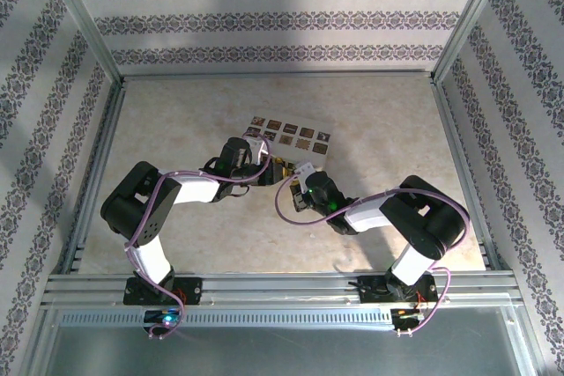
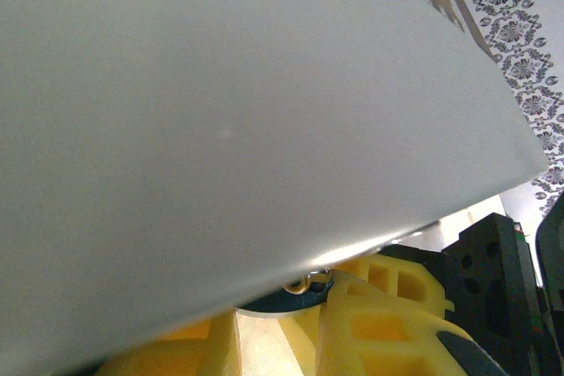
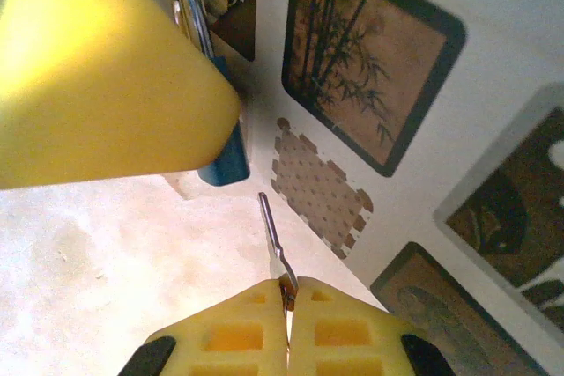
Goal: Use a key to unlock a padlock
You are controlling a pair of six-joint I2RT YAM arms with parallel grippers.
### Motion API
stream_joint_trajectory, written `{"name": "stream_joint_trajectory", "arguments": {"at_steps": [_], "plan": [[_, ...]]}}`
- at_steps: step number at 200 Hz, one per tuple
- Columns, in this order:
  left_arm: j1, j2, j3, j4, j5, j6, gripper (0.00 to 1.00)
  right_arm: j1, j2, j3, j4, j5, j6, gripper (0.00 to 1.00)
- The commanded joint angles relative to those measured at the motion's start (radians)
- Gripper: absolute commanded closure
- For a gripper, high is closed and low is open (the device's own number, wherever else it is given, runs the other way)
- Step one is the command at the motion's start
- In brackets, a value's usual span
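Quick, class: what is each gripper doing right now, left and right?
Left gripper: closed on the padlock.
Right gripper: closed on the key.

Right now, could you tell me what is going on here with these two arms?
The left claw grips the small blue padlock close by the patterned box. The right claw pinches the key, whose tip points toward the padlock with a gap between them; it is not inserted yet.

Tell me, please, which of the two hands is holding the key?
The right hand: its yellow fingers are shut on the thin silver key. The left hand grips the blue padlock instead.
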Motion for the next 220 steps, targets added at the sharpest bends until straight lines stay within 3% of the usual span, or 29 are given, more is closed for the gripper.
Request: {"name": "stream_joint_trajectory", "arguments": {"at_steps": [1,220], "plan": [[-0.016,-0.039,0.021,0.018,0.014,0.000,0.79,0.011,-0.006,-0.008,0.022,-0.026,0.013,1.00],[-0.020,-0.046,0.021,0.021,0.017,-0.019,0.79,0.011,-0.005,0.024,0.099,-0.017,-0.006,1.00]]}}
